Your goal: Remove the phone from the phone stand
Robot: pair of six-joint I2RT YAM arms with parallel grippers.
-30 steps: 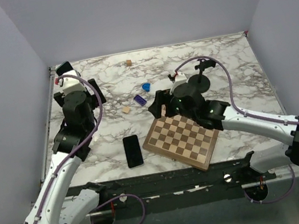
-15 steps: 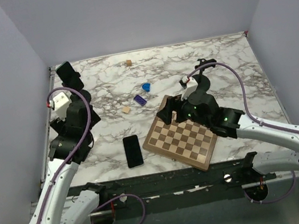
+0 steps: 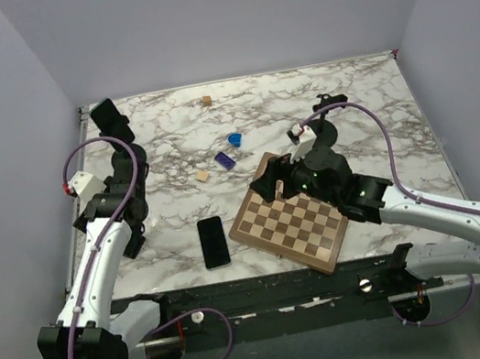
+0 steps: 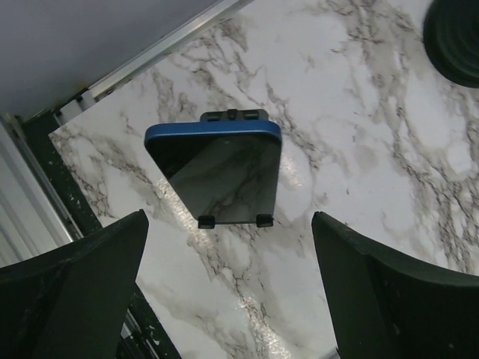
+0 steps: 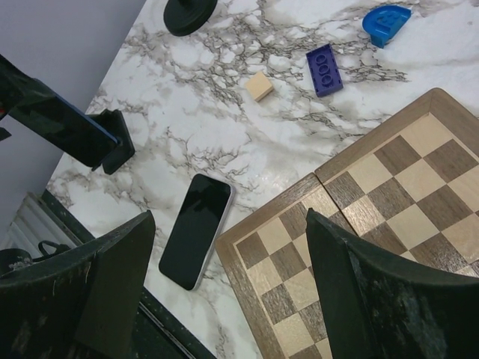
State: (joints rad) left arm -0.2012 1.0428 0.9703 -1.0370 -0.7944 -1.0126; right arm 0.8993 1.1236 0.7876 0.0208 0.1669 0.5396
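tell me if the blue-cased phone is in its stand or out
In the stand. The blue-cased phone leans back on the phone stand, with its lower edge resting in the stand's two black hooks.

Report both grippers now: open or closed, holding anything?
Left gripper: jaws open, holding nothing; the phone sits in the phone stand ahead of it.
Right gripper: jaws open, holding nothing.
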